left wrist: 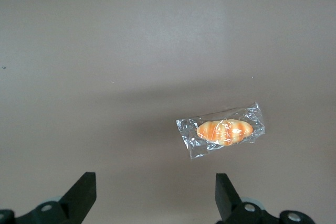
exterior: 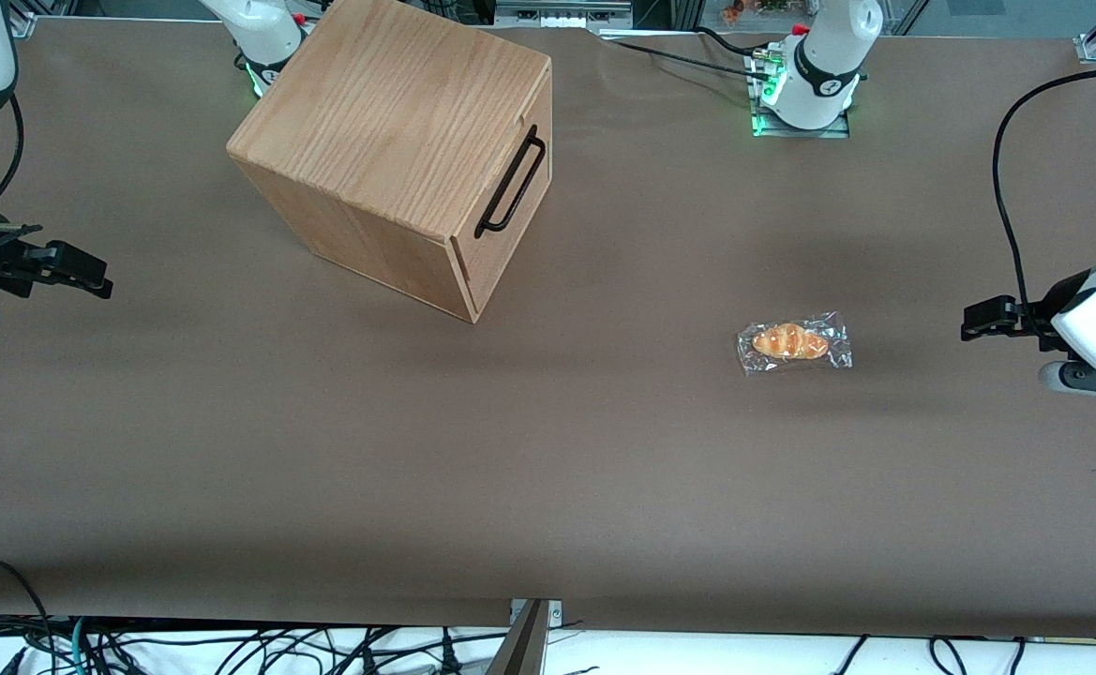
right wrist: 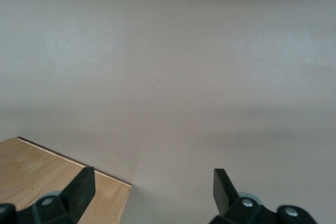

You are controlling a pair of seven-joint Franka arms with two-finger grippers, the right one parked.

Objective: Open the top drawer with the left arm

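Top drawer (exterior: 507,202) closed, front seen edge-on; gripper (left wrist: 152,198) fingers apart above table, near wrapped bun (exterior: 793,342).

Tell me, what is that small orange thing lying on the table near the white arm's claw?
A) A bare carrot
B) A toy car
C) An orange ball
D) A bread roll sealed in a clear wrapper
D: the bread roll has a golden, ridged crust and sits inside crinkly clear plastic, lying flat on the table, with the open gripper hovering apart from it, toward the working arm's end.
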